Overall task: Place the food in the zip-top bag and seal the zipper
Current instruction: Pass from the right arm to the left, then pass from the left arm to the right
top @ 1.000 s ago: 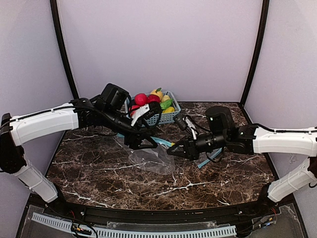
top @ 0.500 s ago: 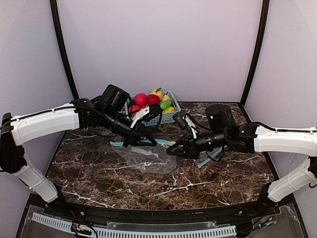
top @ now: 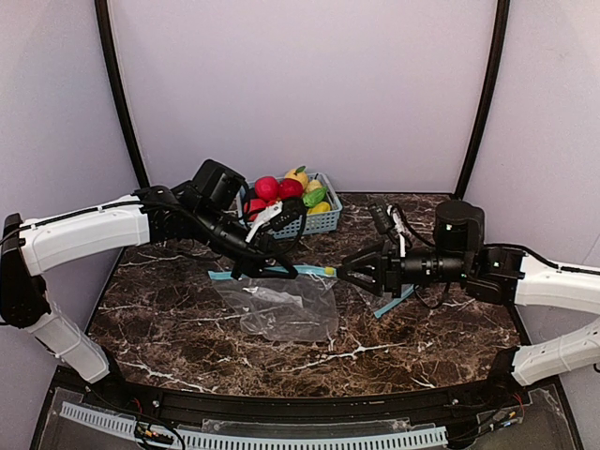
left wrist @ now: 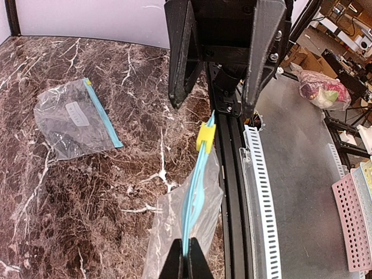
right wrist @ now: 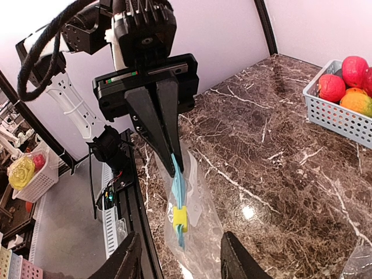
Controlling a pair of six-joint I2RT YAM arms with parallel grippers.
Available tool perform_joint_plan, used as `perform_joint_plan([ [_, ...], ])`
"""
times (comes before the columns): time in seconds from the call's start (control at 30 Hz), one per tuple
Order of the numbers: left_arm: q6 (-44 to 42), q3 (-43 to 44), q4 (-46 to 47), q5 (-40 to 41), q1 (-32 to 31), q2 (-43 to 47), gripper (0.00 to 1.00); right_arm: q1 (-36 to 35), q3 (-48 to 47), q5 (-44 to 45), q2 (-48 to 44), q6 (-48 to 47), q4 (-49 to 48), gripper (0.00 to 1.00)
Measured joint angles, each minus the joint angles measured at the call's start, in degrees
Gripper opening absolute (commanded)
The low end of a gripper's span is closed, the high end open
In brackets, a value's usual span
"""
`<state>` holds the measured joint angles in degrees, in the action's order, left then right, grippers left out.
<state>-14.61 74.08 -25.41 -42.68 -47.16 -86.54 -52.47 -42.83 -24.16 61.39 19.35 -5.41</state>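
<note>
zip-top bag (top: 286,309): mid-worktop (top: 178,342), between the two arms; its clear body sags from the strip toward the near edge.
zipper (top: 281,271): pulled into a straight line running left to right, with the yellow slider (left wrist: 203,138) at its right end.
left gripper (left wrist: 186,261): fingers pinched flat on the zipper, right of its middle.
right gripper (top: 342,273): fingers spread apart just off the slider end, gripping nothing.
food (top: 268,187): heaped in the blue basket (top: 321,223) at the back edge by the wall, just behind the left wrist; none is in the bag.
second bag (left wrist: 72,119): flat on the right half of the worktop under the right arm, apart from the held bag.
edges: the held bag lies well inside every edge of the worktop.
open room: bare marble lies in front of the bag up to the near rail and across the left front corner; it is tight between the basket and the left wrist.
change over the last second: the left fingers were open over the strip and have now closed on it. The right fingers had pinched the strip's right end and have now let go, and that arm has drawn back to the right. The strip now lies straighter.
</note>
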Motion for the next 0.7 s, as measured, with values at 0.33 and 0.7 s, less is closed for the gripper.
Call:
perform_joint_plan([
  [0.33, 0.04, 0.00, -0.02, -1.49, 0.00, 0.00, 0.01, 0.02, 0.00, -0.17, 1.97, 0.11, -1.92, 0.24],
  [0.7, 0.31, 0.00, -0.02, -2.03, 0.00, 0.00, 0.35, 0.02, 0.13, -0.46, 2.03, 0.46, -2.38, 0.00],
])
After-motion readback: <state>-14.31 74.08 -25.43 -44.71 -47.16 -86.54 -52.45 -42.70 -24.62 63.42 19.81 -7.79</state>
